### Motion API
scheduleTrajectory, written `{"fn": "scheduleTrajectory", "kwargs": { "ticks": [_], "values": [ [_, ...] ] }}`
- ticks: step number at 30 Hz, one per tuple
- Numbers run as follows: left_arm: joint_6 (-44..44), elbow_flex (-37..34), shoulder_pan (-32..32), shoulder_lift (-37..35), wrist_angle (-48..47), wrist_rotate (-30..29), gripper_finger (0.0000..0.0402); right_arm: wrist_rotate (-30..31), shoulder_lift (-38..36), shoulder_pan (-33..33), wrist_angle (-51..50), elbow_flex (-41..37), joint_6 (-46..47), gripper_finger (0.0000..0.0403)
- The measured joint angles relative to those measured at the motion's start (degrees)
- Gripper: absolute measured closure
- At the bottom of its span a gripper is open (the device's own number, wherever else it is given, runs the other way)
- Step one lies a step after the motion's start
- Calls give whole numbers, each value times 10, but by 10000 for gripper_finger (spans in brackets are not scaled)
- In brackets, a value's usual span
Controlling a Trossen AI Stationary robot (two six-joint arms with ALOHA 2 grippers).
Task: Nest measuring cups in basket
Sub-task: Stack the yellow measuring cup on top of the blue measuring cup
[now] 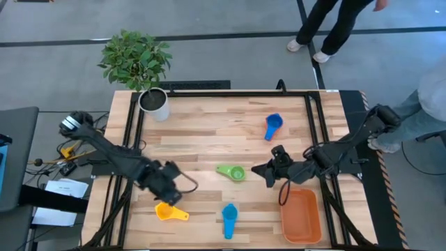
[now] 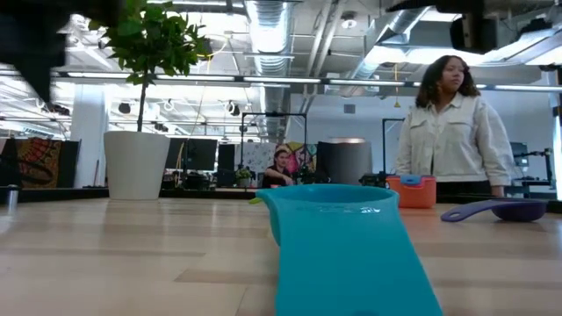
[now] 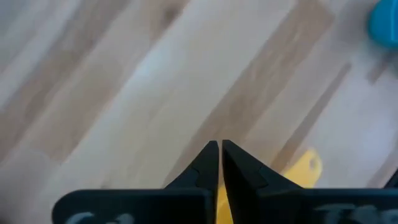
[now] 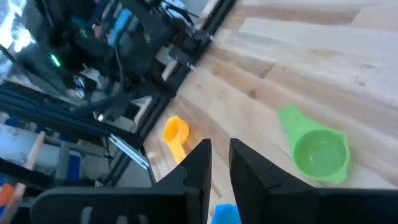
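Six measuring cups lie on the wooden table: yellow [image 1: 169, 212] at the near left, light blue [image 1: 229, 219] at the near middle, green [image 1: 232, 172] in the middle, blue [image 1: 272, 126] farther back on top of an orange one, and purple at the right. The orange basket [image 1: 301, 215] stands at the near right. My left gripper [image 1: 169, 187] hovers just beyond the yellow cup [image 3: 300, 170], shut and empty. My right gripper [image 1: 263, 171] is between the green cup [image 4: 318, 153] and the basket, its fingers almost together and empty.
A white plant pot [image 1: 155, 103] with a green plant stands at the far left corner. Black rails run along the table's left, far and right sides. People stand beyond the far and right edges. Bare wood lies between the cups.
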Motion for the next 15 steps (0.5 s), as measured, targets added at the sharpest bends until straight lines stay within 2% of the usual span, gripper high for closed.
{"fn": "scheduleTrajectory", "kwargs": {
  "ticks": [3,10,15],
  "values": [
    [-26,-27,-44,-17,1,6,364,1,-16,-12,0,0,-3,314],
    [-38,-55,-132,-14,27,23,270,1,-28,-30,-2,0,-13,297],
    [-48,-78,-148,-14,32,10,236,0,-15,-33,0,0,-12,290]
  ]
}}
